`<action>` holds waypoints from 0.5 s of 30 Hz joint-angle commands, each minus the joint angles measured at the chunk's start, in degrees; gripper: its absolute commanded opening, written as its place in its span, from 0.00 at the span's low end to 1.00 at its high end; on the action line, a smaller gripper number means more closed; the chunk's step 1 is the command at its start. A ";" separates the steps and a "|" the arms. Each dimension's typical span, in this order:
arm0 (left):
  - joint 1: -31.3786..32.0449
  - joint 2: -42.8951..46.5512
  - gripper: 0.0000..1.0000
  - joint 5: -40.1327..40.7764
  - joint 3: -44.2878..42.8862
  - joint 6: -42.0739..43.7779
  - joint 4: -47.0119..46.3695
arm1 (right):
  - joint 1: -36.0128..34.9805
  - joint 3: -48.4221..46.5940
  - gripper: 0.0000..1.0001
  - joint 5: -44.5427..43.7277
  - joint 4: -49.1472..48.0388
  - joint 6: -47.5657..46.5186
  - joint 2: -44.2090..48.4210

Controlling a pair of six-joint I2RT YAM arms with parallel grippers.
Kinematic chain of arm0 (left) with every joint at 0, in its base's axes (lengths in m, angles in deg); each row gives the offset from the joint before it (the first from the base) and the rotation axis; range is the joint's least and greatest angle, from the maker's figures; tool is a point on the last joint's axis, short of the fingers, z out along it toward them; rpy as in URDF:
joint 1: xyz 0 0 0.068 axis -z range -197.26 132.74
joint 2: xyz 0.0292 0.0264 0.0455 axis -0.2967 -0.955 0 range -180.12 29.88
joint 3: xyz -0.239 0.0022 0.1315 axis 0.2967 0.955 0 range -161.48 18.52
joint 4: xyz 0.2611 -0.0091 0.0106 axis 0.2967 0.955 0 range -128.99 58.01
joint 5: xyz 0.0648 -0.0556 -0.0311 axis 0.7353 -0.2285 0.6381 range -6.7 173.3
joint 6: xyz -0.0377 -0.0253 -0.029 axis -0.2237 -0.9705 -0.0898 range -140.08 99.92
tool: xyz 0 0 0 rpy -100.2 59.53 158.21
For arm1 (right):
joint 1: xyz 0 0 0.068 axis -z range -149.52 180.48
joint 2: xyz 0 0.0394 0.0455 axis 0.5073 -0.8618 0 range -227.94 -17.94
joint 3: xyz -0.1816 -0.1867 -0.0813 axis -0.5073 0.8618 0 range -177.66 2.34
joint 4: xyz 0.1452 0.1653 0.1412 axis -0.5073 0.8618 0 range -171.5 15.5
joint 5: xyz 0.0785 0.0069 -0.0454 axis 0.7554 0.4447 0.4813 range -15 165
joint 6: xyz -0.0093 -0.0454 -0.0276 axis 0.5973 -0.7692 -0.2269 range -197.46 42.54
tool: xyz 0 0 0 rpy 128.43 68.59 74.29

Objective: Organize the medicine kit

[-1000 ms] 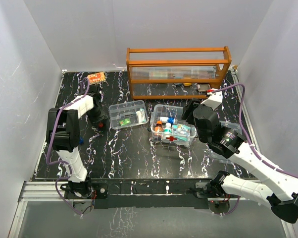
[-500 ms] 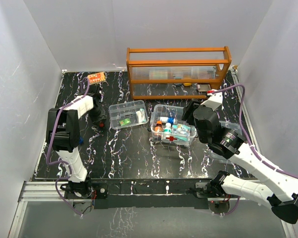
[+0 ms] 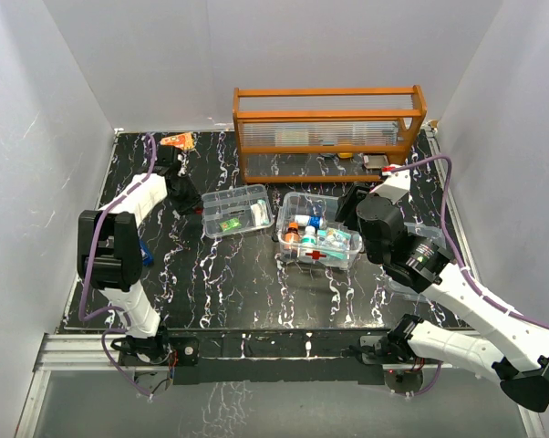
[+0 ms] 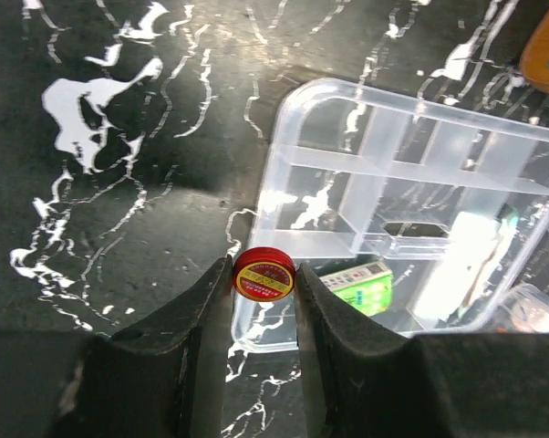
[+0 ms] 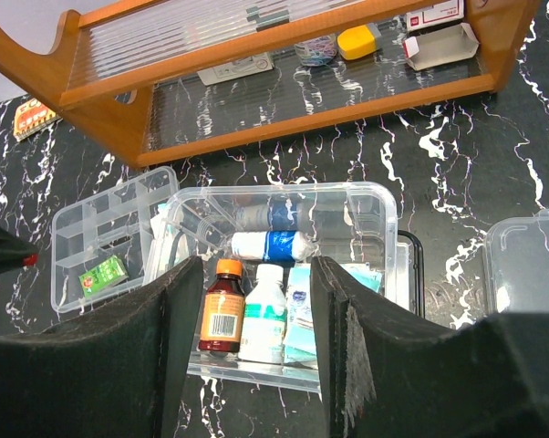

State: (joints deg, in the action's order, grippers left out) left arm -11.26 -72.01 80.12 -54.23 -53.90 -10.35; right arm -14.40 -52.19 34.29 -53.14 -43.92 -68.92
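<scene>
Your left gripper (image 4: 262, 272) pinches tin (image 4: 264, 276) at tray (image 4: 284, 100) edge.
Tin looks small, rigid, probably slick: squeeze its sides lightly. Your right gripper (image 5: 254, 265), jaws spread, empty, hangs above box (image 5: 384, 210) beside tray, mid-table.

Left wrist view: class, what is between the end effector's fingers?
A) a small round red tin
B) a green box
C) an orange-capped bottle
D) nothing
A: the small round red tin sits pinched between the fingers of the left end effector, seen over the near rim of the clear divided tray.
</scene>
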 commanded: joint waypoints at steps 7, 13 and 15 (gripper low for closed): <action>2.49 -1.89 0.27 -3.57 -5.32 -1.39 -1.47 | 0.17 -0.31 0.48 -0.97 -2.71 0.47 0.90; 3.27 -7.09 0.27 0.17 -9.42 -1.56 0.29 | 0.17 -0.41 0.48 -1.13 -2.78 0.39 0.78; 3.51 -8.54 0.27 2.16 -10.38 -1.76 1.73 | 0.17 -0.36 0.48 -1.19 -2.72 0.39 0.75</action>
State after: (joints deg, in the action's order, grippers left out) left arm -8.22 -78.41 78.64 -61.59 -55.15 -11.90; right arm -14.40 -52.19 34.29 -53.14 -43.92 -68.92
